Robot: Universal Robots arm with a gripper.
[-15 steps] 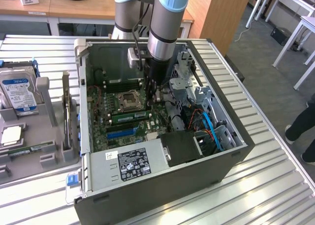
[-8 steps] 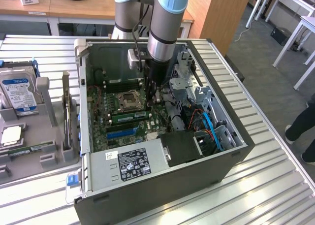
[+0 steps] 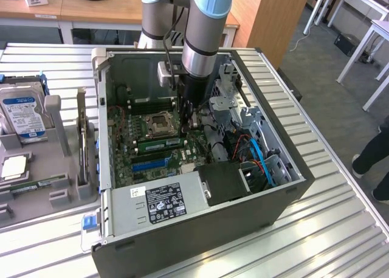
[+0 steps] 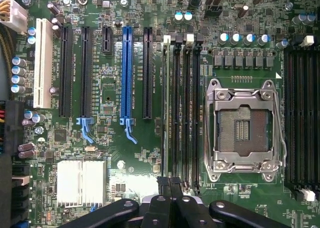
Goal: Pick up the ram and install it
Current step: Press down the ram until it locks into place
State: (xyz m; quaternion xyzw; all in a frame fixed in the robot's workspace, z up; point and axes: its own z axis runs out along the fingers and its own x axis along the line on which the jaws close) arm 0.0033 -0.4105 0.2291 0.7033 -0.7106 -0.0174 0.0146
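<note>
While reaching down into the open computer case [image 3: 200,241], holds the gripper [image 3: 187,121] low over the motherboard [image 3: 124,159], just beside the empty processor socket [image 4: 245,123]. Has the jaws pressed together, with no gap between them. Finds the ram [image 4: 166,108] standing edge-on in a memory slot, with the fingertips [image 4: 164,185] right over one end of its top edge; cannot tell whether touching. Finds a hard drive [image 3: 21,111] on the grey tray [image 3: 61,168] outside the case, at the exterior view's left.
</note>
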